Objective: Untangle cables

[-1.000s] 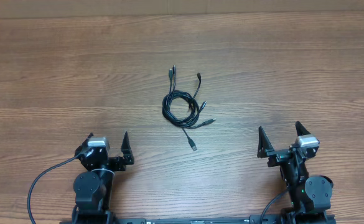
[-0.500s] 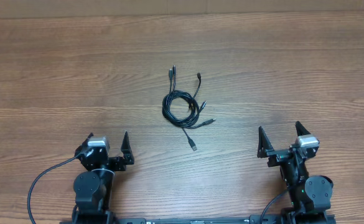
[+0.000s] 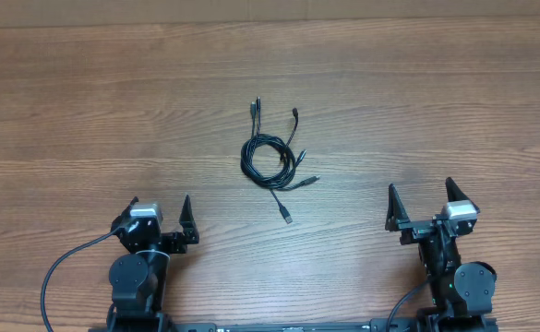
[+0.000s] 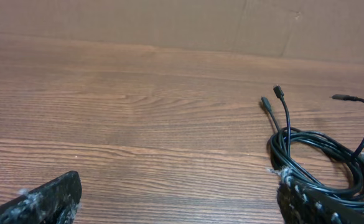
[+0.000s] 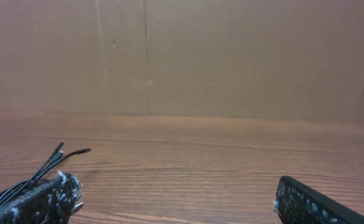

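Observation:
The cables (image 3: pixel 271 159) lie in one tangled black coil at the middle of the wooden table, with plug ends sticking out at the top and bottom. The coil also shows at the right in the left wrist view (image 4: pixel 322 152) and partly behind a fingertip at the lower left in the right wrist view (image 5: pixel 38 174). My left gripper (image 3: pixel 159 210) is open and empty at the near left, well short of the coil. My right gripper (image 3: pixel 422 201) is open and empty at the near right, also apart from it.
A brown cardboard wall (image 5: pixel 182 56) stands along the table's far edge. Thick black wires (image 3: pixel 62 267) run from the arm bases at the near edge.
My right gripper has shifted slightly right. The left arm and the cables have not moved.

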`<move>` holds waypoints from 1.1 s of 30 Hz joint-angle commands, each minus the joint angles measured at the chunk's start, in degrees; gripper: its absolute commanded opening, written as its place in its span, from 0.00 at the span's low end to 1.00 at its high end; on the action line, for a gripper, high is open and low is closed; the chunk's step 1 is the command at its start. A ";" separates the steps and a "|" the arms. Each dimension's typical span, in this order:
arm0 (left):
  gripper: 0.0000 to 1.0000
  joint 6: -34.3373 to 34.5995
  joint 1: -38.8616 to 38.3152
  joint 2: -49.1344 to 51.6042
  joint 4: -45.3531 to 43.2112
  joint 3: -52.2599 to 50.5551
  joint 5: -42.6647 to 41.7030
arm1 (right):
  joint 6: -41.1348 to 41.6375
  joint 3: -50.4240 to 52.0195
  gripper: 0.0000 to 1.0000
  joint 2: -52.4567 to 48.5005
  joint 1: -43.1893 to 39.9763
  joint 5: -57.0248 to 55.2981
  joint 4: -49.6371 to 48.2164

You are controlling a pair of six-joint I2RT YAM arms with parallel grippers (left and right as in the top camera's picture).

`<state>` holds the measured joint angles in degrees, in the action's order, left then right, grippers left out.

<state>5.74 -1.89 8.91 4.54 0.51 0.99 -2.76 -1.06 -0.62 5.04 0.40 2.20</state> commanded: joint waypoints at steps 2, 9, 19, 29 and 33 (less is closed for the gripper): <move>1.00 -0.22 -0.02 -0.28 -0.07 -0.20 -1.07 | -0.31 0.59 1.00 0.46 0.33 -0.74 0.28; 1.00 3.30 -0.02 -0.28 -0.20 -0.20 -1.05 | -0.26 0.59 1.00 0.46 0.33 -0.24 2.47; 1.00 3.26 0.00 -0.28 -8.48 -0.07 -0.70 | 2.97 0.59 1.00 0.46 0.33 6.38 1.25; 1.00 3.32 0.00 -0.28 -13.68 5.18 -27.50 | 3.04 0.42 1.00 0.46 0.37 20.59 -2.47; 1.00 2.95 0.00 -0.28 -4.59 13.42 -28.00 | 7.54 -2.60 1.00 0.46 0.37 20.72 0.48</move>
<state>8.86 -1.89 8.93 -3.97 6.44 -20.93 1.17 -1.06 -0.62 5.02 19.16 1.10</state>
